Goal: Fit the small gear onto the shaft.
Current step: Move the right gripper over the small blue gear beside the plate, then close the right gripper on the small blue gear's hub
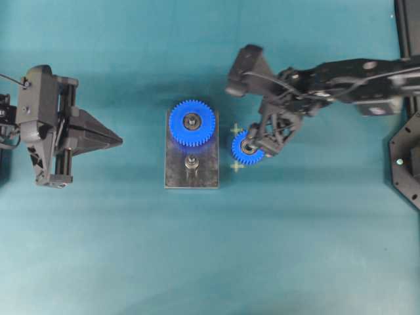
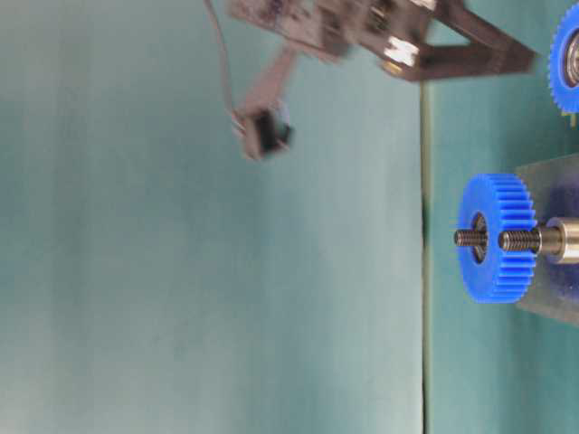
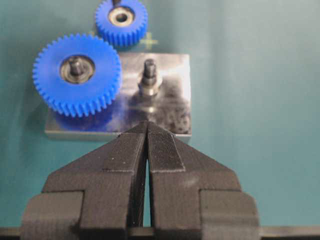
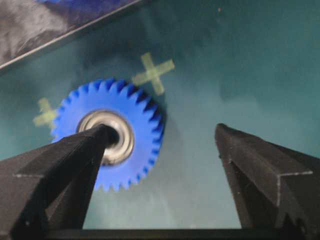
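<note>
The small gear (image 1: 248,147) lies flat on the teal mat to the right of the dark plate (image 1: 197,178), between two tape crosses. My right gripper (image 4: 161,129) stands open over it. One fingertip (image 4: 95,137) sits at the gear's (image 4: 137,125) silver bearing centre, while the other is off beyond its rim. The shaft (image 1: 191,162) stands bare and upright on the plate (image 3: 172,100), and also shows in the left wrist view (image 3: 149,75). My left gripper (image 1: 120,140) is shut and empty, well to the left of the plate, pointing at it (image 3: 146,122).
The larger blue gear (image 1: 192,122) sits on its own pin at the plate's far end, beside the shaft (image 2: 534,240). Two pale tape crosses (image 4: 153,72) mark the mat around the small gear. Black frame parts stand at the right edge (image 1: 407,164).
</note>
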`<state>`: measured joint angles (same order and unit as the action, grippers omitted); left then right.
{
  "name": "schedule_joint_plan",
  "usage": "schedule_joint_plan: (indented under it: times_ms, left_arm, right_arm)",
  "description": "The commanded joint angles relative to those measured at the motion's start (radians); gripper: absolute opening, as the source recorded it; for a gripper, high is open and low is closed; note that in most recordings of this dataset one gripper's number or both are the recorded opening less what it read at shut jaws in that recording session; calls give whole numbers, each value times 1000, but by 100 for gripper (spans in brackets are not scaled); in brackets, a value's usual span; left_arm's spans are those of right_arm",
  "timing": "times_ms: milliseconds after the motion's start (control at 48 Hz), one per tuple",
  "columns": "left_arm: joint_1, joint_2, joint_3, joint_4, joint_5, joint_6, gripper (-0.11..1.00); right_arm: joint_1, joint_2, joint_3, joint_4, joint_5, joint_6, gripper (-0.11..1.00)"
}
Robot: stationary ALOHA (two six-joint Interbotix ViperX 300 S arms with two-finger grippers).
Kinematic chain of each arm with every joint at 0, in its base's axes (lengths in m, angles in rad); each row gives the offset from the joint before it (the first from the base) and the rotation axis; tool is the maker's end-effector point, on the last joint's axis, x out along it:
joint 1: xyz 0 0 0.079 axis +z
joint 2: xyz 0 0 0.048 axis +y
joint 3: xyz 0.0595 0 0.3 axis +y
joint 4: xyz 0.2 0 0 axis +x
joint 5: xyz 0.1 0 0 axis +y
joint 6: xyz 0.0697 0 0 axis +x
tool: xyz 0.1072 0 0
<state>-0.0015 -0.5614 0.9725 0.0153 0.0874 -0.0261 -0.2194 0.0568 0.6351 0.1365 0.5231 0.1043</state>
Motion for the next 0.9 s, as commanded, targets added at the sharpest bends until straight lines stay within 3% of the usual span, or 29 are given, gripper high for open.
schedule_joint_plan:
  times_ms: [0,312,874]
  left_arm:
    - [2,-2,-21,3,-5,-2,0]
    - [0,-3,-15,3,-5,-2,0]
    - [3,-2,-3,3,-28,-6,0]
  right_arm:
    - [-5,6,-34,-8,9,-2,92]
    - [5,29,-48,-9,91,-3,92]
    - [20,101,-83,-9,107,-2,92]
